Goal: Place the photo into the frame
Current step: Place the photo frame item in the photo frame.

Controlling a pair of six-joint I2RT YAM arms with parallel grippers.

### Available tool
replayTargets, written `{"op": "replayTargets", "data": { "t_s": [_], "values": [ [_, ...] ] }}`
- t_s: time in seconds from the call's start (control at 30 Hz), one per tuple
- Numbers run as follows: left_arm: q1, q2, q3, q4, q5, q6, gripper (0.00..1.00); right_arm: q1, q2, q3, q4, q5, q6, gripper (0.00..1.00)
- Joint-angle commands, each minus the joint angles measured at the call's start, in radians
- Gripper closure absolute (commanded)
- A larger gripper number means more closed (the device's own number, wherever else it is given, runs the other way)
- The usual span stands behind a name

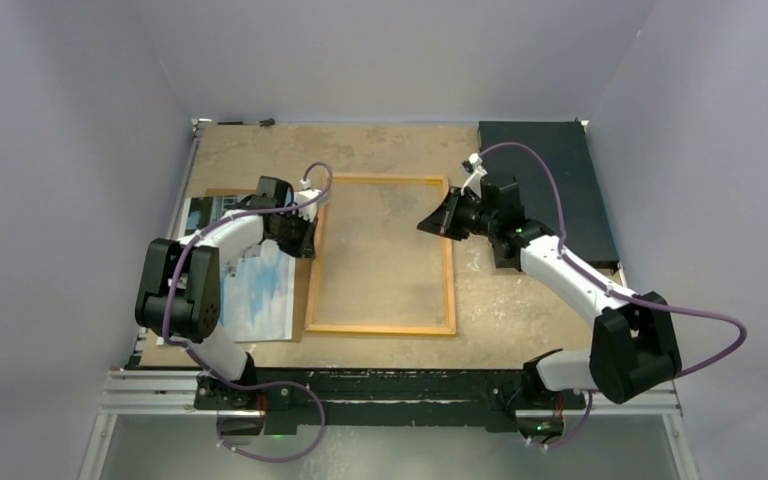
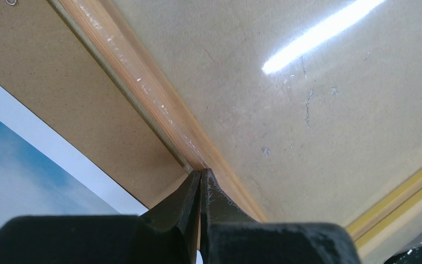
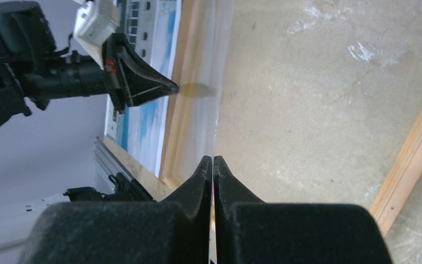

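The frame [image 1: 380,328] lies flat mid-table with its light wood side up. Its left rail [image 2: 143,88] and right rail [image 3: 412,159] show close up. The photo [image 1: 263,292] of blue sky rests left of it on a brown backing board [image 2: 60,93]; the left arm covers part of it. My left gripper [image 2: 200,173] is shut with nothing between its fingers, and its tips are at the left rail's outer edge. My right gripper [image 3: 212,159] is shut just inside the right rail. The thin edge of the clear pane [image 3: 215,66] runs straight into its jaws.
A dark rectangular mat [image 1: 545,190] lies at the back right corner. The left arm [image 1: 230,235] reaches over the photo and the board. The right arm [image 1: 560,265] crosses the table's right side. A metal rail [image 1: 390,395] lines the near edge.
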Motion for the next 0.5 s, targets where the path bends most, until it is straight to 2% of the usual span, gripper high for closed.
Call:
{"op": "replayTargets", "data": {
  "t_s": [0.0, 0.47],
  "values": [
    [0.001, 0.011, -0.007, -0.044, -0.024, 0.018, 1.00, 0.016, 0.009, 0.003, -0.067, 0.044, -0.039, 1.00],
    [0.001, 0.016, 0.004, -0.052, -0.027, 0.015, 1.00, 0.014, 0.000, -0.028, -0.117, 0.156, -0.049, 1.00]
  ]
}}
